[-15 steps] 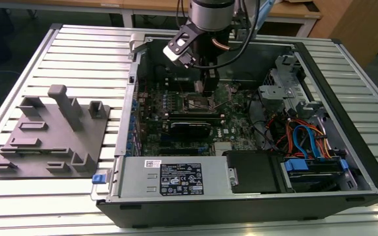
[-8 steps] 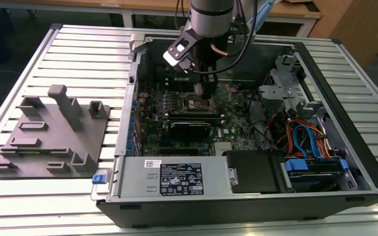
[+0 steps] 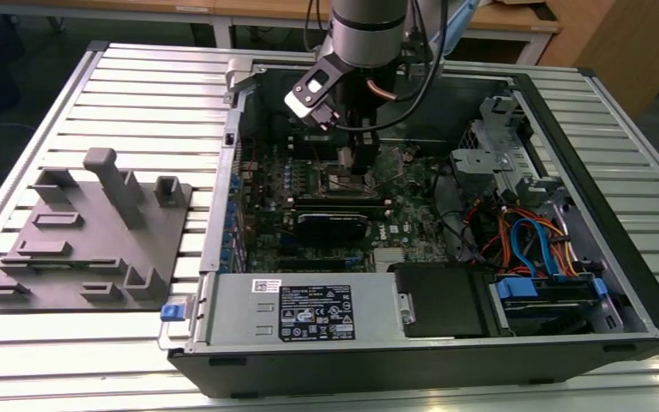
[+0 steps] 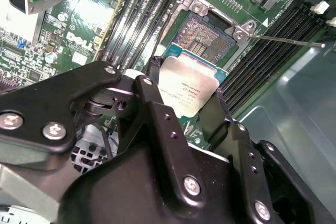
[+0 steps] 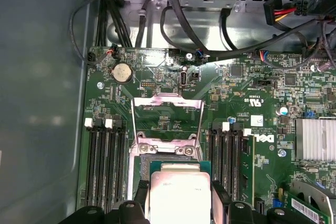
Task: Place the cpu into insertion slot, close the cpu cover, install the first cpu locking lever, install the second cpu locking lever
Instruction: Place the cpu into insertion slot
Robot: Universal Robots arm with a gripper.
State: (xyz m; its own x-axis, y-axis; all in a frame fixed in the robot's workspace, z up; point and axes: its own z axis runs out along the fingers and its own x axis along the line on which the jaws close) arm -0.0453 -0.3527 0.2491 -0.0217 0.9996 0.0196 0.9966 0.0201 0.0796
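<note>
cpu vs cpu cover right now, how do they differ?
The cpu is a solid plate; the cpu cover is a thin frame with a window. The cpu sits clamped in the pincer; the cpu cover is swung open, free of it. Both are silvery and squarish.

Exterior view looked steeply down over whole computer case (image 3: 421, 373); both wrist views sat close above insertion slot (image 4: 203, 35) (image 5: 157, 159).

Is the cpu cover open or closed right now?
Open. The cpu cover is swung back, off the insertion slot, whose contact field lies bare; the cpu is in the gripper.
</note>
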